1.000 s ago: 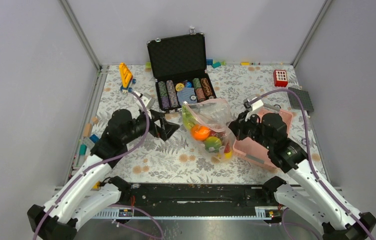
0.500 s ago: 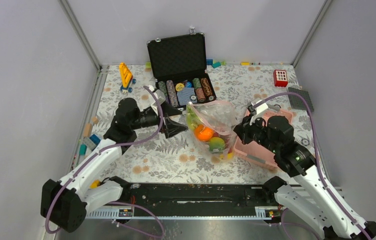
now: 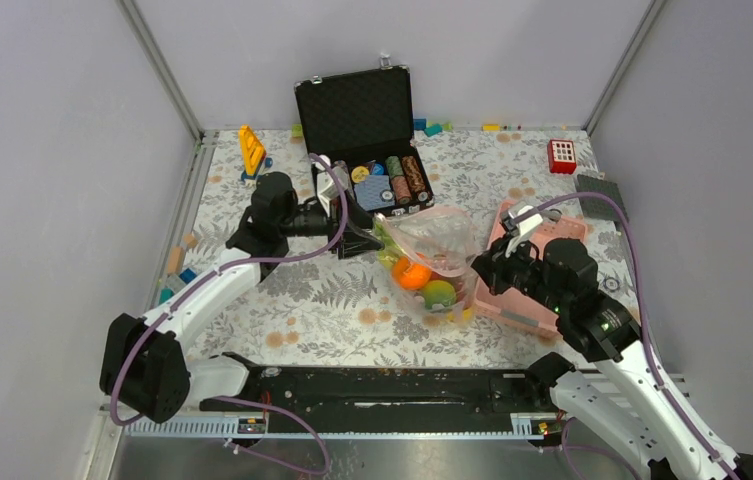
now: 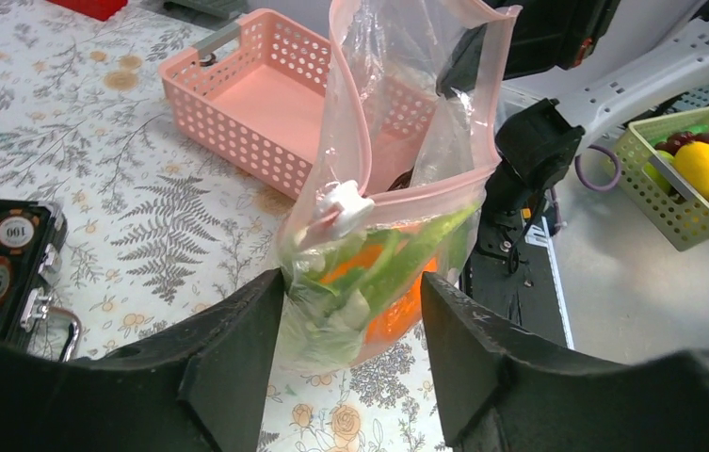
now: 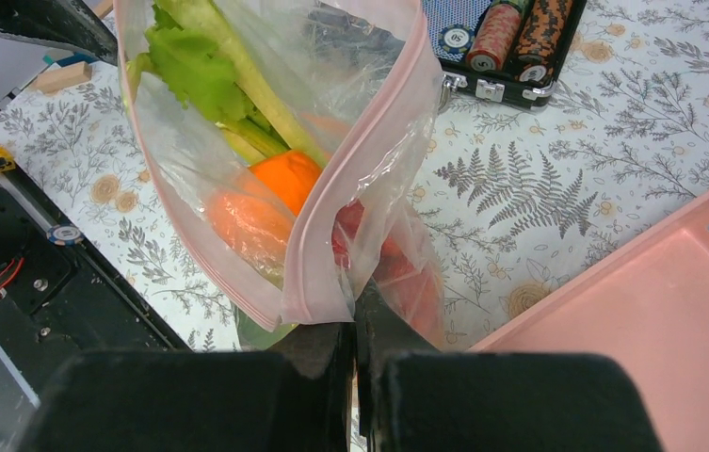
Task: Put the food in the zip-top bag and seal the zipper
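The clear zip-top bag (image 3: 432, 238) hangs above the table's middle, mouth open. It holds the celery (image 5: 237, 89), the orange (image 3: 412, 272), the green fruit (image 3: 439, 292) and red pieces (image 5: 397, 264). My right gripper (image 3: 479, 268) is shut on one end of the pink zipper strip (image 5: 369, 160), as the right wrist view (image 5: 355, 325) shows. My left gripper (image 3: 364, 240) is open at the bag's left end. In the left wrist view (image 4: 350, 320) the bag's filled end (image 4: 369, 282) sits between its spread fingers (image 4: 237, 348), unpinched. A white slider (image 4: 341, 202) sits on the strip.
The pink slatted basket (image 3: 542, 290) lies just right of the bag, under my right arm. The open poker chip case (image 3: 362, 150) stands behind the bag. A yellow toy (image 3: 251, 150), a red block (image 3: 561, 155) and a grey plate (image 3: 602, 198) lie at the back.
My left gripper has reached right and back to the bag's left end. My right gripper has drawn slightly right and nearer with the bag's strip, shifting the bag right.
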{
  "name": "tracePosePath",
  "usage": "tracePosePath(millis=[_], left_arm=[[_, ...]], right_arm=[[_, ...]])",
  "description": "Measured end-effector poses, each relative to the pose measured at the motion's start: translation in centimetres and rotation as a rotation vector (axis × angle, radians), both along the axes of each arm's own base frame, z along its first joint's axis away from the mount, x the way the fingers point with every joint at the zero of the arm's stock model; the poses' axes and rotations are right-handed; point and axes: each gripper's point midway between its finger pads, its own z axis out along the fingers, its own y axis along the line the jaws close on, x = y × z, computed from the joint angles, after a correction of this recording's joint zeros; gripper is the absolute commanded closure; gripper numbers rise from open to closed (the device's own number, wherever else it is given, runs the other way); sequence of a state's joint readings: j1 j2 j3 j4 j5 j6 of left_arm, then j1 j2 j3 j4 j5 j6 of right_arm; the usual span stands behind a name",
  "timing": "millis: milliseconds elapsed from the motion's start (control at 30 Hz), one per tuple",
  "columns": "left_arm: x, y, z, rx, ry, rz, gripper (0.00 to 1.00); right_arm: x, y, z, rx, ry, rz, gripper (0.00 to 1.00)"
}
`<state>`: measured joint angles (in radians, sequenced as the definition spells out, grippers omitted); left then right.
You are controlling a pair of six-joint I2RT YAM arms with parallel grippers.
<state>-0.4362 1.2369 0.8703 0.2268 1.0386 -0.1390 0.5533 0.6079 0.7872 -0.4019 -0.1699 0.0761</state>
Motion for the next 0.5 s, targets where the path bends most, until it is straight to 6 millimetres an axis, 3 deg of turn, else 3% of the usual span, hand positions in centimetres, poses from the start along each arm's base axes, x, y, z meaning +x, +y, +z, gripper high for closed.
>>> tracePosePath(millis=[100,167,500], left_arm=[[-0.2,-0.2,0.1,-0.007,-0.003,-0.031,0.6],[-0.2,-0.4,0.1,-0.011,0.004,-0.049,0.63],[-0.8,-0.9,1.2,-0.061,-0.014,-0.136,0.59]], right_arm=[[-0.2,-0.1,0.0,0.001,-0.001,0.004,1.0],[-0.4,-0.1,0.1,0.003,-0.003,0.005,1.0],[-0.4,-0.1,0.1,0.004,-0.004,0.006,1.0]])
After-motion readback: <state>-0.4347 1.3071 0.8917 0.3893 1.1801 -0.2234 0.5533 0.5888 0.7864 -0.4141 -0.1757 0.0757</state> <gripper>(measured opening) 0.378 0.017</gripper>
